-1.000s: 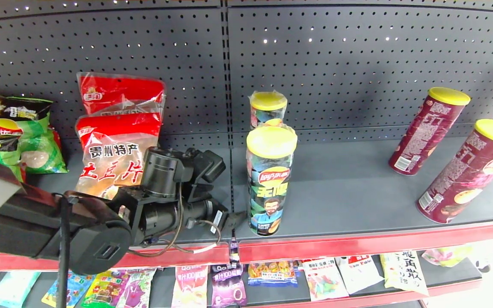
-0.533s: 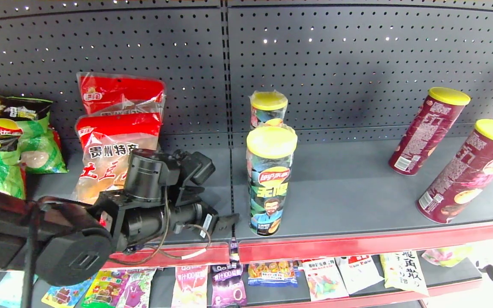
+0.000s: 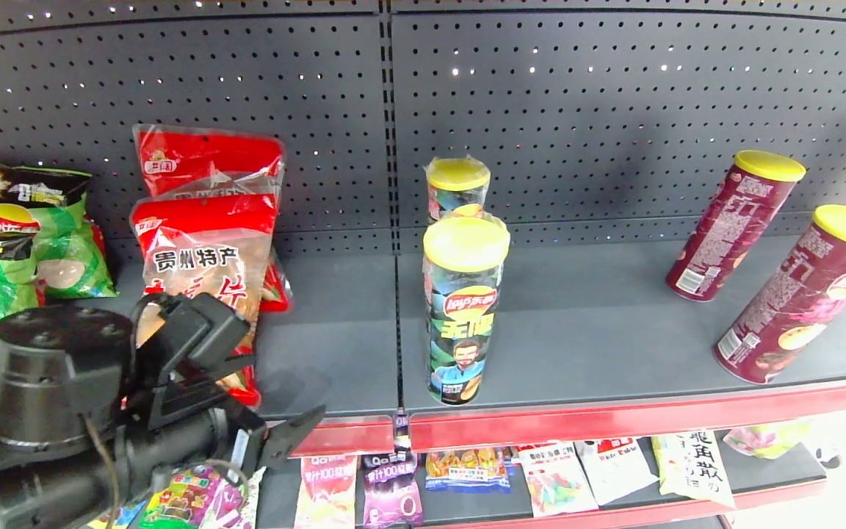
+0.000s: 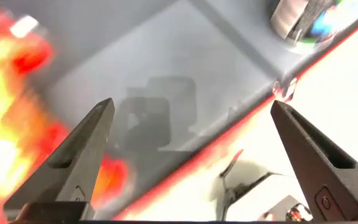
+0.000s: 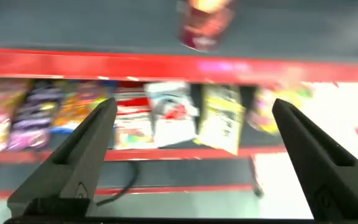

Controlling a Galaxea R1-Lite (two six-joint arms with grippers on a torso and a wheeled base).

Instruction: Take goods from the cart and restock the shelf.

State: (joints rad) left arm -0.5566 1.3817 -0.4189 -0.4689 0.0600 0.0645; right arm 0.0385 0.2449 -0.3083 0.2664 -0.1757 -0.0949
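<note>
Angular black left claw (image 4: 192, 104) apart, right claw (image 5: 194, 104) apart, cylindrical yellow-lidded can (image 3: 465, 316) on grey metal shelf (image 3: 599, 323)

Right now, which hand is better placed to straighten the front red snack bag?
Left, probably. The left hand hangs open, empty, just before the front red snack bag; the right hand faces the lower shelf's snack bags farther right.

The shelf (image 3: 614, 330) holds 2 dark red cans (image 3: 735, 224), 2 blue-green cans (image 3: 463, 316) with yellow lids, 2 red bags (image 3: 199, 250) and 2 green bags (image 3: 34, 220).
</note>
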